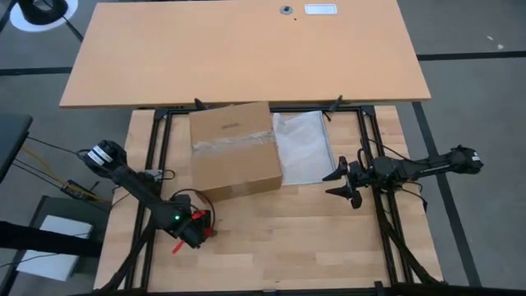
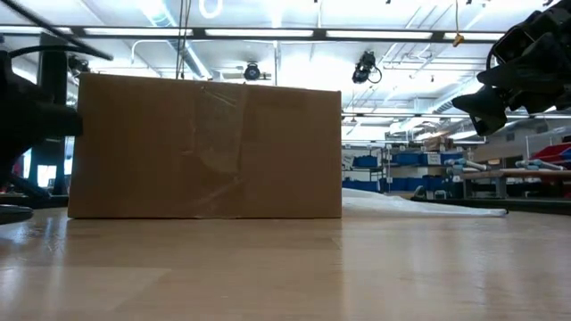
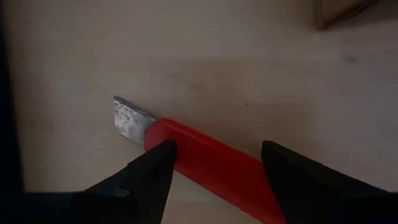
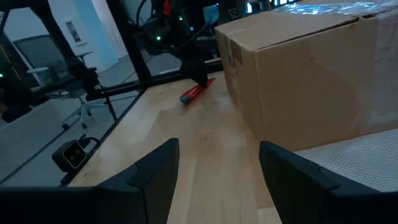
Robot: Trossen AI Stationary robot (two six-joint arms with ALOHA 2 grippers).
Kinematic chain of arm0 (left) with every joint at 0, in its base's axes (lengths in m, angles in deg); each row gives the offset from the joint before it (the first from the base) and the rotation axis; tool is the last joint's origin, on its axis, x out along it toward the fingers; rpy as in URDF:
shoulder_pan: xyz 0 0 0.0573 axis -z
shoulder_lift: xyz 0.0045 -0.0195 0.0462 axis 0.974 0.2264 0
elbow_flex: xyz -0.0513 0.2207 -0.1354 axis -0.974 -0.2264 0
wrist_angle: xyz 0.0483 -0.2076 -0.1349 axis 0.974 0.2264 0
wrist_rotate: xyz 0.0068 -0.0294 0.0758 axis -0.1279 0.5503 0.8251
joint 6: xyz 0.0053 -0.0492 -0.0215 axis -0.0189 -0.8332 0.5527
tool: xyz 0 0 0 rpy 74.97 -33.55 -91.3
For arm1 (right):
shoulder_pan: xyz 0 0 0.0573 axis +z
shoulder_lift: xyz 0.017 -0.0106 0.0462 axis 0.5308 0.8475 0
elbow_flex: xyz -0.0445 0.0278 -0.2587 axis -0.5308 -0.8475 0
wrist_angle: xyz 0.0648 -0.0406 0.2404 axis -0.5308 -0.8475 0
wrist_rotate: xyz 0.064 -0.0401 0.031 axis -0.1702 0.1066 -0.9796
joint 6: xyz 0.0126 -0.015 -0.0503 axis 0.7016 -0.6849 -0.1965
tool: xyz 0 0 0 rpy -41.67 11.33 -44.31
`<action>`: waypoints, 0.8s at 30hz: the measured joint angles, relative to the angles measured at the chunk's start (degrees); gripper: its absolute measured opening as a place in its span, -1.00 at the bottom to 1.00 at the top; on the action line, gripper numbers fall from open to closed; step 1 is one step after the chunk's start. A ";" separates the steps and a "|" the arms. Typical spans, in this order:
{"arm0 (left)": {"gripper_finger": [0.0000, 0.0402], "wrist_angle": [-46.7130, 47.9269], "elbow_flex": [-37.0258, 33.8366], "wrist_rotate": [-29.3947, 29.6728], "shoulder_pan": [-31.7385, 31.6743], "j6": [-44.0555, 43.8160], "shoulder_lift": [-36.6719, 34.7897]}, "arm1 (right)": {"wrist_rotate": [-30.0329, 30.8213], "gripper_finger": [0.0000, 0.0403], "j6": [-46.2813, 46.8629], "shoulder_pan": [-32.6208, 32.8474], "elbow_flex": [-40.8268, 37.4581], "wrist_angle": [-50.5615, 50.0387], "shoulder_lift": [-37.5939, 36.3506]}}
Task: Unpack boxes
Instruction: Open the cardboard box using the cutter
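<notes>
Pale wood table under my two arms, a bigger tan desktop beyond it. One box sits toward the far middle of the table, flaps down, clear tape across the top seam. Just beside it on my right lies one clear bag, flat on the wood, its edge touching or nearly touching the box.

By my reckoning the job has barely started: the box is closed, the tape looks uncut, and nothing is out of it. Whether the bag came from it I cannot tell.

My left gripper hangs low over the near-left part of the table, fingers spread wide on either side of a red cutter with its grey blade out. The cutter lies on the wood; I am not gripping it. What remains, as I judge it: close on the cutter, slit the tape, fold the flaps back, empty the box.

My right gripper waits at the right side, near the bag, fingers apart and holding nothing.

Count: one box, one bag, one cutter, two grippers.
</notes>
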 joint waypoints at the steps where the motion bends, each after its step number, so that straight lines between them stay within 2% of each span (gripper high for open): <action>1: 0.27 1.44 0.02 -0.21 0.00 -0.01 0.07 | 0.01 0.13 0.00 0.00 0.00 0.01 -0.02; 5: 0.27 1.77 0.07 -0.97 0.90 0.58 0.05 | 0.00 0.13 0.00 0.00 0.00 0.01 -0.02; 10: 0.27 1.58 0.07 -0.91 1.56 9.21 0.03 | 0.00 0.13 0.00 0.00 0.00 0.00 -0.01; 12: 0.27 1.44 0.07 0.43 1.57 13.46 0.01 | 0.01 0.13 0.00 -0.01 0.00 -0.01 -0.01; 16: 0.27 0.99 0.10 6.99 1.44 18.52 0.01 | 0.00 0.13 0.00 -0.02 0.00 -0.01 0.00; 18: 0.27 1.52 0.47 7.29 1.10 19.70 0.01 | 0.00 0.13 0.00 -0.02 0.00 0.01 -0.01; 21: 0.27 3.92 3.03 5.96 1.21 15.17 0.01 | 0.00 0.13 0.00 0.00 0.00 -0.02 0.00; 24: 0.27 6.25 6.13 7.53 3.10 3.96 0.01 | 0.02 0.13 0.00 -0.01 0.00 -0.02 -0.01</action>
